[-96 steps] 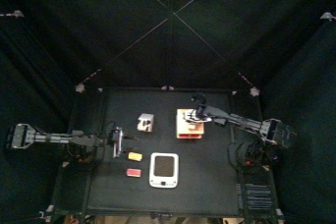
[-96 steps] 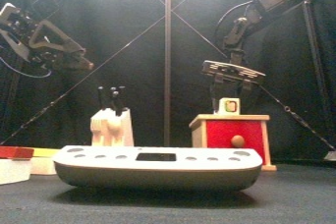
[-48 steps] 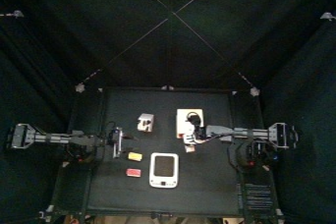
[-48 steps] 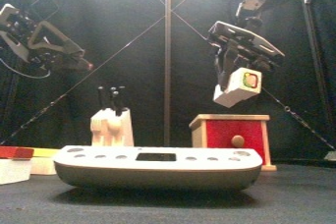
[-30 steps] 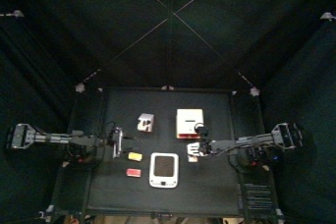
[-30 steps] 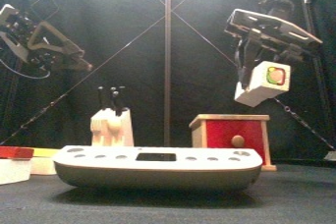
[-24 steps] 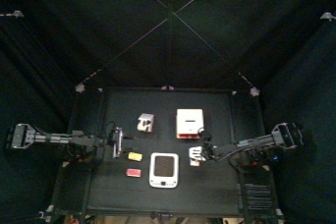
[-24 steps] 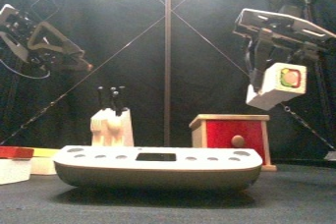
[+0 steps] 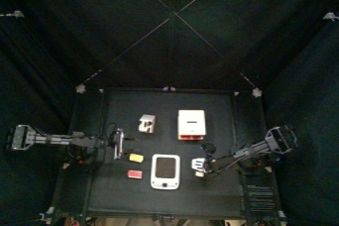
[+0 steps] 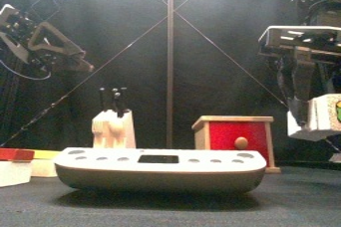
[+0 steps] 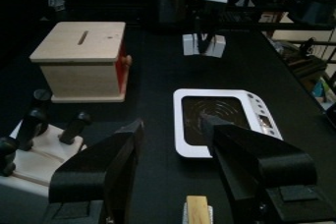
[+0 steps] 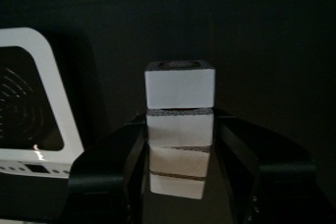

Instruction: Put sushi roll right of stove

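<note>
The right gripper (image 12: 180,141) was clamped on the sushi roll (image 12: 180,120), its 2 jaws pressing the roll's opposite sides, so the tool was partly spread and full rather than empty. In the front view the roll (image 10: 317,118) hung in the air at the far right, clear of the table (image 10: 266,206), with a face bearing an orange-red and green spot turned toward the camera. It sat lower than the top of the wooden box (image 10: 234,139) with the red front and to that box's right. From above, the roll (image 9: 203,163) lay just beside the right edge of the stove (image 9: 165,171), apart from it, with the right arm reaching in from the right. The right wrist view showed the stove's white rim (image 12: 27,100) to one side of the held roll and bare black table on the other. The left gripper (image 11: 171,135) rested raised over the table's left side, its 2 jaws standing wide with nothing between them. Below it lay a small yellow piece (image 9: 134,157), and a small flat red piece (image 9: 134,172) lay left of the stove. A white holder (image 10: 114,126) with black pieces stood behind the stove, left of the box.
</note>
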Tool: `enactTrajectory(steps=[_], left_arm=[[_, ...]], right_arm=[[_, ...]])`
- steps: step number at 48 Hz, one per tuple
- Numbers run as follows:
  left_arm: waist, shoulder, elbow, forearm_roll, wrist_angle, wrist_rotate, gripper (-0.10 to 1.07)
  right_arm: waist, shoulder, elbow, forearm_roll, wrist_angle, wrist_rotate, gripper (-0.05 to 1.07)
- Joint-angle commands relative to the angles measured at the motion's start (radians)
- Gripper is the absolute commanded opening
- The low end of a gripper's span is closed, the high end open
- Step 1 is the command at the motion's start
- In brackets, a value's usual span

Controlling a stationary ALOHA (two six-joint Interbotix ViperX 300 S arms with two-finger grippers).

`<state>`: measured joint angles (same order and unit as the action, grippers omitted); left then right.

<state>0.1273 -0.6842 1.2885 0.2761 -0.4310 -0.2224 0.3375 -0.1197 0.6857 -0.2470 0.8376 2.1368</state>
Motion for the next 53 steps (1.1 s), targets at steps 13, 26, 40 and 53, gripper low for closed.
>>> enactTrajectory(steps=[13,26,40,53], left_arm=[[0.003,0.0,-0.011,0.0,-0.003,0.0,0.86],[0.003,0.002,-0.009,0.0,-0.003,0.002,0.86],[0.003,0.0,-0.009,0.0,-0.003,0.002,0.86],[0.003,0.0,-0.009,0.0,-0.003,0.002,0.86]], right_arm=[[0.006,0.092,-0.046,0.002,-0.02,0.002,0.54],[0.015,0.123,-0.051,-0.003,-0.083,0.0,0.54],[0.011,0.135,-0.044,-0.014,-0.133,-0.003,0.55],[0.009,0.135,-0.04,-0.029,-0.135,-0.005,0.63]])
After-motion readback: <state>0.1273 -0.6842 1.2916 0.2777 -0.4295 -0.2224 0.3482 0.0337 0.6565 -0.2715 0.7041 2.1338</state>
